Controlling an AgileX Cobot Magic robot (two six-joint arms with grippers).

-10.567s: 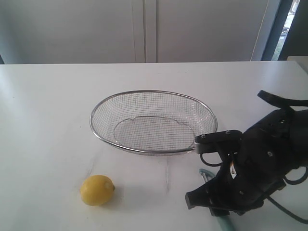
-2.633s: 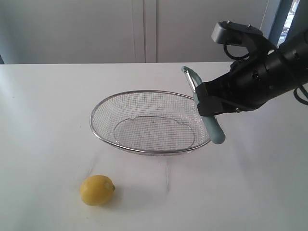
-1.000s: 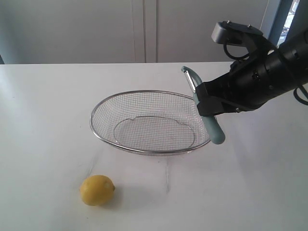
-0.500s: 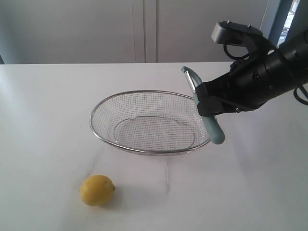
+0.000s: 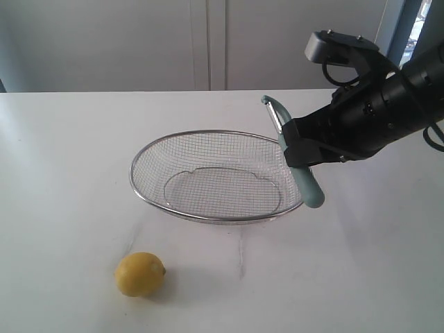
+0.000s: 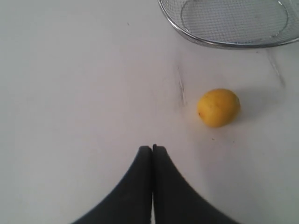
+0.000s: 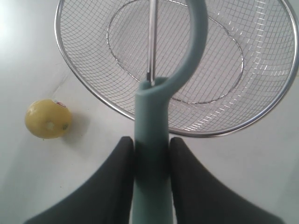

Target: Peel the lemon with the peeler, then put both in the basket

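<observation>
The yellow lemon [image 5: 140, 275] lies on the white table near the front left, also seen as lemon [image 6: 218, 107] and lemon [image 7: 47, 119]. The silver wire-mesh basket [image 5: 220, 134] stands in the middle with nothing in it. My right gripper [image 5: 300, 154] hangs above the basket's right rim, shut on the teal peeler [image 5: 305, 180], head up and handle end down. In the right wrist view the peeler [image 7: 152, 112] runs between the fingers [image 7: 122, 154] over the basket [image 7: 84, 86]. My left gripper [image 6: 152, 148] is shut on nothing, above bare table short of the lemon.
The white table [image 5: 69, 152] reaches back to a pale wall with cabinet seams. A window strip [image 5: 415, 35] shows at the far right. The left arm does not show in the exterior view.
The right gripper lifted the peeler off the front right of the table earlier; over the last second it holds still above the basket's rim. The lemon has not moved.
</observation>
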